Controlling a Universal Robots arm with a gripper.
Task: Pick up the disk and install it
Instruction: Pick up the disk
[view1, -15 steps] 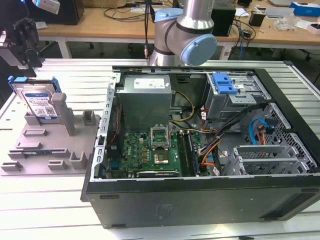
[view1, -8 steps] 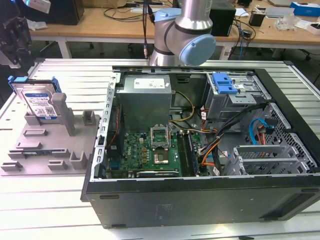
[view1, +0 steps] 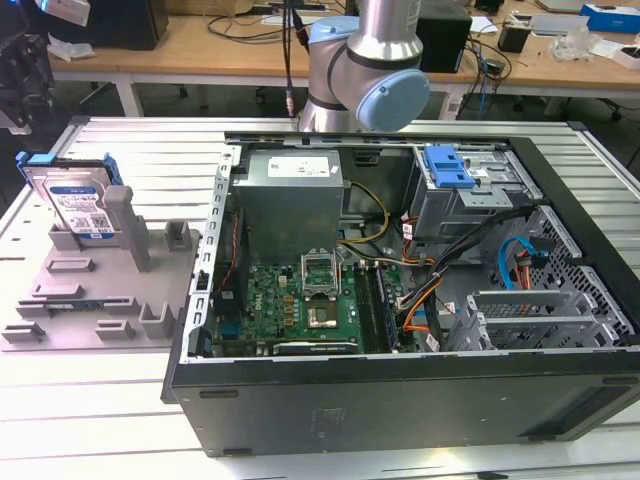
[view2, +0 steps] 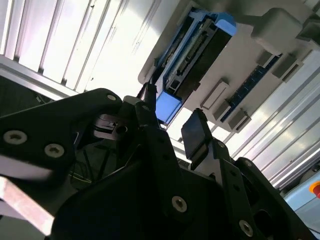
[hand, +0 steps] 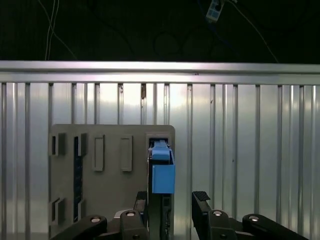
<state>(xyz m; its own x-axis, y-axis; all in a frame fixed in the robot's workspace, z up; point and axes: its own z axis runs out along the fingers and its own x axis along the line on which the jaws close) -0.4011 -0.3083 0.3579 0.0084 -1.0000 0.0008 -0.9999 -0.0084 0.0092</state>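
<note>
Disk (view1: 82, 205) is just standing upright in the grey holder (view1: 100, 285) on the bench (view1: 90, 400), at the exterior view's left, next to the open PC case (view1: 400, 400). In the first wrist view the pincer (hand: 171, 199) hangs above it, fingers spread, gripping nothing.

Exterior view evenly lit; second wrist view: glare on table slats (view2: 60, 45), pincer (view2: 171, 111) dark.

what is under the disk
The disk stands on edge in a slot of the grey holder plate, which lies on the slatted metal table. Its bottom edge is hidden inside the slot.
</note>
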